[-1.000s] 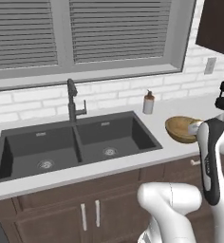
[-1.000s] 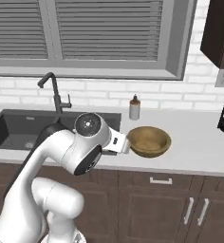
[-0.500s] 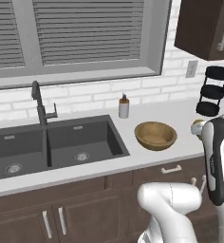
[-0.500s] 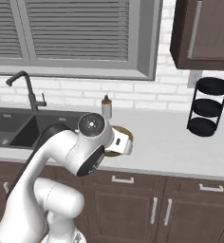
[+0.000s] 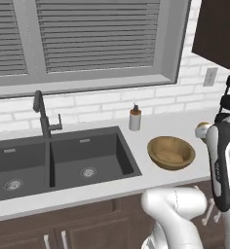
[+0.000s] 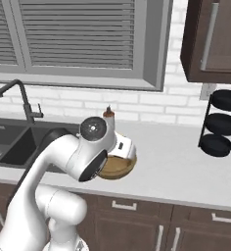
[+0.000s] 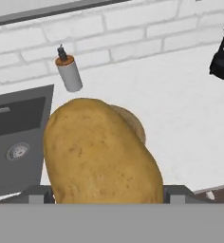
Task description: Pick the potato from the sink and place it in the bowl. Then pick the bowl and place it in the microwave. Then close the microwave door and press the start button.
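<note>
The potato [image 7: 102, 154], a yellowish-brown oval lump, looms large in the hand view between my two fingertips. My gripper [image 7: 102, 195] is shut on it and holds it above the counter. Just behind the potato sits the tan wooden bowl [image 7: 135, 122], mostly hidden by it. In the left base view the bowl [image 5: 170, 151] stands on the counter right of the dark sink [image 5: 102, 146], with the potato [image 5: 201, 130] held a little to its right. In the right base view my hand [image 6: 121, 147] hovers over the bowl [image 6: 118, 167]. The microwave is out of view.
A soap bottle [image 5: 134, 118] stands at the wall behind the bowl. The dark faucet [image 5: 41, 114] rises behind the sink. A black tiered rack [image 6: 222, 122] stands on the counter at the right under a dark wall cabinet [image 6: 213, 39].
The whole picture has shifted left, so the base has driven to the right along the counter. The rack has come into view. My gripper's hold is unchanged.
</note>
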Controlling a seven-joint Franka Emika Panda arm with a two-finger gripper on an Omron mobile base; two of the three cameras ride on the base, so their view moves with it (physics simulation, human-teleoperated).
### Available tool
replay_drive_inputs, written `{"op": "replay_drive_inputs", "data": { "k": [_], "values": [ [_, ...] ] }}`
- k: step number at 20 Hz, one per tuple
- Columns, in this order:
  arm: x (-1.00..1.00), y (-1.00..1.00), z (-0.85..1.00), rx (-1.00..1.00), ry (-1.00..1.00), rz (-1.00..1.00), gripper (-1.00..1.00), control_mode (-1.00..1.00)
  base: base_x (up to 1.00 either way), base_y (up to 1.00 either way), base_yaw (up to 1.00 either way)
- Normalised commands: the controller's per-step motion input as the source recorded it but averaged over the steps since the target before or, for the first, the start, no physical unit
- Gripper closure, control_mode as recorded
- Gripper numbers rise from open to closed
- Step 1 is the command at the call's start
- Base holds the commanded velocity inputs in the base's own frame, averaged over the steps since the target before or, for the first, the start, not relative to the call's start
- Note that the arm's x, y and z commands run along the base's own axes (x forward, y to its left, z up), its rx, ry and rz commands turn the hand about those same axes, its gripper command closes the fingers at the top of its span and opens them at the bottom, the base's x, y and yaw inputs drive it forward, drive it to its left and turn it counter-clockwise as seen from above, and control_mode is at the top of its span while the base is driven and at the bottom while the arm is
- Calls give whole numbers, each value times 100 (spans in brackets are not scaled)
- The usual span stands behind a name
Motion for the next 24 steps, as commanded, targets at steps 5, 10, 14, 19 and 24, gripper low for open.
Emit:
{"op": "replay_drive_inputs", "data": {
  "k": [5, 10, 14, 19, 24],
  "values": [
    [0, 0, 0, 0, 0, 0, 100, 100, 36, 10, 0],
    [2, 9, -17, -4, 2, 0, 100, -100, 4, 5, 0],
    [21, 38, -48, -8, 23, 0, 100, -100, 0, 0, 0],
    [34, 11, -30, -1, 22, 0, 100, -100, 0, 0, 0],
    [36, 0, -26, 0, 18, 0, 100, -100, 0, 0, 0]
  ]
}}
